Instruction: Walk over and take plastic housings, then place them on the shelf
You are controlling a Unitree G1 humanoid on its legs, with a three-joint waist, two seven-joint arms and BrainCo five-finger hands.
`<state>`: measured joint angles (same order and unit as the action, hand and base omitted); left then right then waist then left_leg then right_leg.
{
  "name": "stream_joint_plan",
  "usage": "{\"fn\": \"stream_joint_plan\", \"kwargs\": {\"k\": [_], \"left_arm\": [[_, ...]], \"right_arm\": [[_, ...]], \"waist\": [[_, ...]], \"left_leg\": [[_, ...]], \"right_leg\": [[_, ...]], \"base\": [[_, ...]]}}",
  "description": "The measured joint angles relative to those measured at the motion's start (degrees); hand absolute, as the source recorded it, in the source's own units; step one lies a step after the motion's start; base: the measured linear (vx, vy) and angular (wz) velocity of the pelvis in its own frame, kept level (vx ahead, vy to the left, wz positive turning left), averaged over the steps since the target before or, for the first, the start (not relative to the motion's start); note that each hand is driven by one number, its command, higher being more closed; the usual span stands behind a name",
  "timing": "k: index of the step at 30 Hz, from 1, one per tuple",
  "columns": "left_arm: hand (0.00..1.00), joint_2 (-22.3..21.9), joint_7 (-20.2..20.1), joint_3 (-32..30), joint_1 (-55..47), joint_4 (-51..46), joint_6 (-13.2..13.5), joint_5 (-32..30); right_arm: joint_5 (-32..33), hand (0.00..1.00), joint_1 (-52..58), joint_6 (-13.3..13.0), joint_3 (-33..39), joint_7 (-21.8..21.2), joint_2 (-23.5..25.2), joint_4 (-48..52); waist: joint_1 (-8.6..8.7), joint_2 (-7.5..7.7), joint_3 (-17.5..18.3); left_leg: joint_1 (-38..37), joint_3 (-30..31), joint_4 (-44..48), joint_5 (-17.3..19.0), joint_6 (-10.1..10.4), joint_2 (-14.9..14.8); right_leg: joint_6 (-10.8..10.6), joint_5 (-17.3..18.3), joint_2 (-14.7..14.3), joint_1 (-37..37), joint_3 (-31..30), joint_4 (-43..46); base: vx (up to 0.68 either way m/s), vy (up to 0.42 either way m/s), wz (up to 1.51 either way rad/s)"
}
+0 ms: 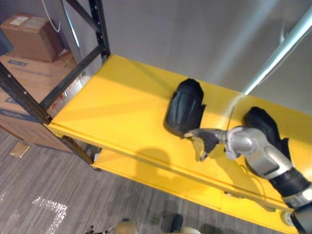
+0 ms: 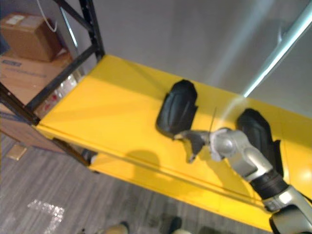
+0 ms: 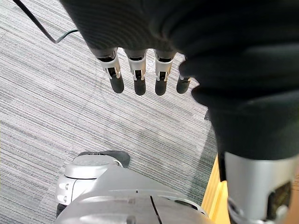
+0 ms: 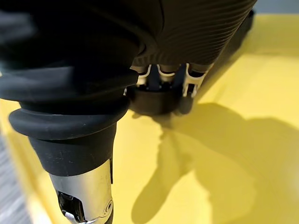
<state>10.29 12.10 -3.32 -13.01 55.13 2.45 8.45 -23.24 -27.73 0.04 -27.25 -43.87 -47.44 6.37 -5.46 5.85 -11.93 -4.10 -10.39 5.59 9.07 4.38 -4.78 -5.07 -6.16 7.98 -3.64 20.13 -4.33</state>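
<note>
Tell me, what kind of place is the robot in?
Probably a storeroom or warehouse corner: a yellow shelf on a black metal frame, stacked cardboard boxes beside it, and black plastic housings lying on the shelf.

The robot's right arm (image 1: 261, 153) extends in from the lower right, bent at the elbow. Its right hand (image 1: 205, 140) is held raised and forward, with loosely extended fingers and the thumb angled down. The left hand (image 3: 154, 32) hangs at the robot's side, its fingers (image 3: 138, 79) straight, pointing downward and holding nothing.
</note>
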Motion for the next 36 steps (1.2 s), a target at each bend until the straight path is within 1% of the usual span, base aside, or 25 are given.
{"fn": "stream_joint_plan", "kwargs": {"k": [4, 17, 23, 27, 36], "left_arm": [[0.00, 0.00, -0.05, 0.00, 0.00, 0.03, 0.01, -0.02], [0.00, 0.01, -0.06, 0.00, 0.01, 0.08, 0.02, -0.02], [0.00, 0.02, -0.08, 0.00, 0.01, 0.12, 0.02, -0.02], [0.00, 0.05, -0.14, 0.00, 0.02, 0.13, 0.02, -0.02], [0.00, 0.17, -0.15, 0.15, 0.02, 0.15, 0.02, -0.02]], "right_arm": [[0.01, 0.00, 0.00, 0.10, -1.07, -1.34, 0.00, 2.09], [-0.11, 0.00, -0.05, 0.40, -2.29, -1.44, 0.00, 3.89], [-0.29, 0.00, -0.05, 0.24, -2.29, -1.47, -0.13, 3.92], [-0.28, 0.00, -0.05, -0.22, -2.24, -2.24, -0.83, 4.15], [-0.30, 0.00, 0.27, -0.26, -2.12, -2.51, -1.43, 4.47]], "waist": [[-0.01, 0.00, 0.00], [-0.09, -0.01, -0.01], [-0.04, -0.01, -0.01], [-0.04, -0.01, 0.00], [-0.04, -0.02, 0.01]], "left_leg": [[0.00, -0.07, 0.04, 0.00, 0.00, -0.14], [0.04, -0.95, 0.12, 0.01, 0.02, -0.25], [0.07, -1.06, 0.12, 0.02, 0.02, -0.25], [0.06, -1.13, 0.14, 0.02, 0.02, -0.24], [0.06, -1.23, 0.24, 0.03, 0.02, -0.24]], "right_leg": [[0.01, 0.00, -0.04, 0.01, -0.05, 0.00], [0.01, 0.00, -0.05, 0.28, -0.41, 0.00], [0.01, 0.00, -0.07, 0.37, -0.51, 0.00], [0.01, 0.00, -0.07, 0.38, -0.56, 0.01], [0.01, 0.00, -0.07, 0.40, -0.69, 0.03]], "base": [[0.00, 0.000, 0.00], [0.00, 0.000, -0.01], [0.00, 0.000, 0.00], [0.00, 0.000, 0.00], [0.00, 0.000, 0.00]]}}
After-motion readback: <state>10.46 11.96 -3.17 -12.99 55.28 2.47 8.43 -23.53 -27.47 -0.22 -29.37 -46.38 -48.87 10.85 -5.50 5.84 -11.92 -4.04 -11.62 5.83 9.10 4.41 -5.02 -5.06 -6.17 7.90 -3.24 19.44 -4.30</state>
